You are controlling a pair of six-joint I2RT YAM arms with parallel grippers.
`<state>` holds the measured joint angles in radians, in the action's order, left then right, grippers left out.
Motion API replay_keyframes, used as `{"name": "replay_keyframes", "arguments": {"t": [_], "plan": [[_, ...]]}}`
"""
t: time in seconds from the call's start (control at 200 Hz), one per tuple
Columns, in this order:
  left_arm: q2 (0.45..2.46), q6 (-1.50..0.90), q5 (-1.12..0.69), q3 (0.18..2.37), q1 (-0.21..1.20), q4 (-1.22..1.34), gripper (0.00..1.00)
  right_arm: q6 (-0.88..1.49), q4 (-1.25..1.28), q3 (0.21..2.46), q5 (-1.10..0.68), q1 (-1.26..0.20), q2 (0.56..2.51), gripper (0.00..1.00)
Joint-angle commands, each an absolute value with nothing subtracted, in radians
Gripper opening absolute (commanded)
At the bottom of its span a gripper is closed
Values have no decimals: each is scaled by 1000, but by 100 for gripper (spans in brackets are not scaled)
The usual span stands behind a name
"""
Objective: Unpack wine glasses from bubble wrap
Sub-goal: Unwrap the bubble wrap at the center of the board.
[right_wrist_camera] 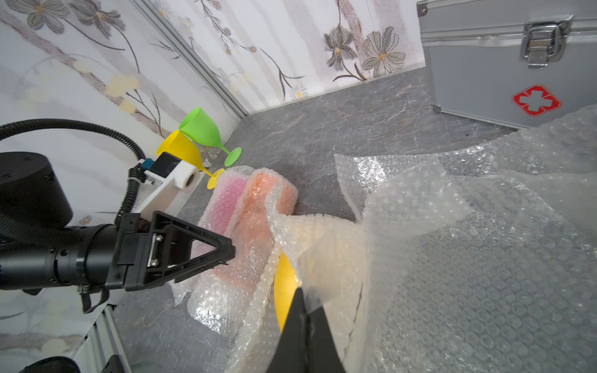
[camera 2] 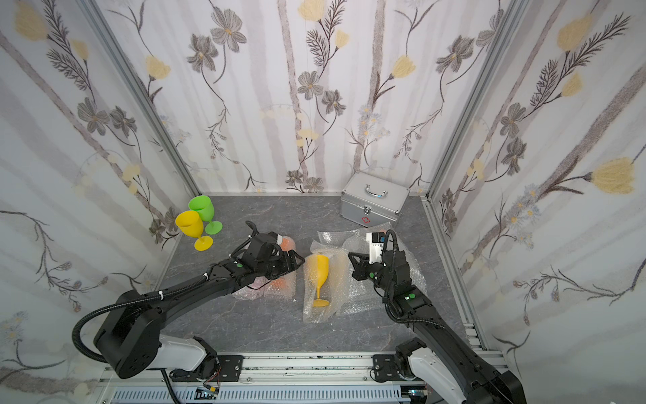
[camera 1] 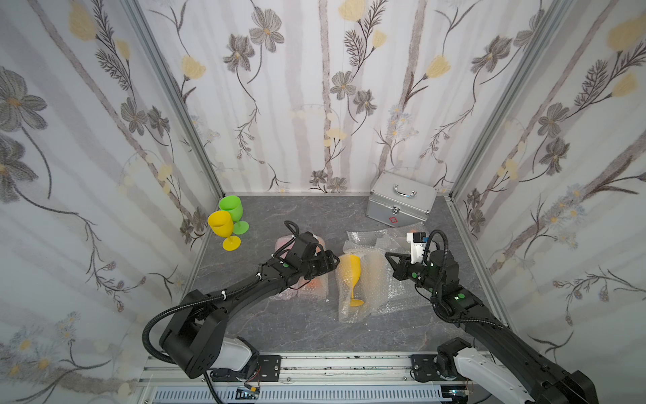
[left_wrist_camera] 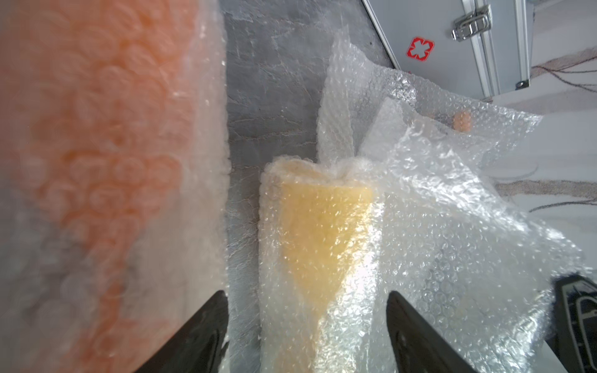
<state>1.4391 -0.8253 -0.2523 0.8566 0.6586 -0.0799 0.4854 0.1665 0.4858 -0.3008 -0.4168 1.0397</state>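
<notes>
Green plastic goblet [camera 1: 231, 208] and yellow plastic goblet [camera 1: 220, 224] stand unwrapped in the tabletop's [camera 1: 297, 332] far left corner. Amber-yellow goblet [camera 1: 349, 271] lies mid-tabletop in half-open clear bubble wrap [camera 1: 381, 293]. Right hand [camera 1: 387, 254] is closed tight and seems to pinch that wrap. Left hand [camera 1: 335, 263] is wide open and empty. Pink roll [right_wrist_camera: 226, 197] and orange roll [right_wrist_camera: 258, 210] are not unwrapped yet.

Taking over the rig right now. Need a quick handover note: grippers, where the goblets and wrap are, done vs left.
Left gripper: open, jaws either side of the amber goblet, not gripping.
Right gripper: shut, apparently pinching a raised flap of the bubble wrap sheet over that goblet.
Done: green goblet and yellow goblet stand unwrapped in the far left corner.
In progress: the amber goblet lies on its side on its opened sheet, partly covered.
Left: pink roll and orange roll, both wrapped, side by side under the left arm.
</notes>
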Motion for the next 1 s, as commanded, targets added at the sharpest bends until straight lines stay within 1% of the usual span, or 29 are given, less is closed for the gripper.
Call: {"name": "replay_keyframes", "arguments": {"t": [0.0, 0.225, 0.3, 0.405, 0.52, 0.575, 0.64, 0.739, 0.819, 0.909, 0.949, 0.994], "plan": [[1498, -783, -252, 907, 686, -92, 80, 504, 235, 485, -369, -416, 1043, 0], [1597, -755, -234, 999, 710, -117, 81, 505, 241, 471, -383, -417, 1050, 0], [1618, -735, -212, 1027, 712, -158, 79, 506, 241, 469, -379, -418, 1049, 0], [1631, -710, -162, 1052, 712, -232, 70, 503, 233, 464, -354, -417, 1042, 0], [1635, -697, -150, 1052, 712, -247, 64, 496, 220, 462, -334, -417, 1038, 0], [1640, -696, -154, 1052, 712, -249, 60, 492, 214, 463, -323, -416, 1039, 0], [1643, -696, -152, 1051, 710, -246, 53, 490, 206, 464, -306, -414, 1038, 0], [1642, -698, -155, 1047, 706, -245, 38, 489, 191, 464, -277, -413, 1030, 0], [1635, -699, -159, 1041, 701, -240, 32, 486, 184, 460, -261, -408, 1021, 0], [1622, -707, -176, 1035, 697, -227, 33, 484, 178, 460, -258, -404, 1015, 0], [1615, -710, -192, 1035, 695, -213, 38, 484, 179, 460, -260, -402, 1016, 0], [1610, -710, -215, 1037, 695, -194, 47, 485, 180, 460, -263, -403, 1018, 0]]}}
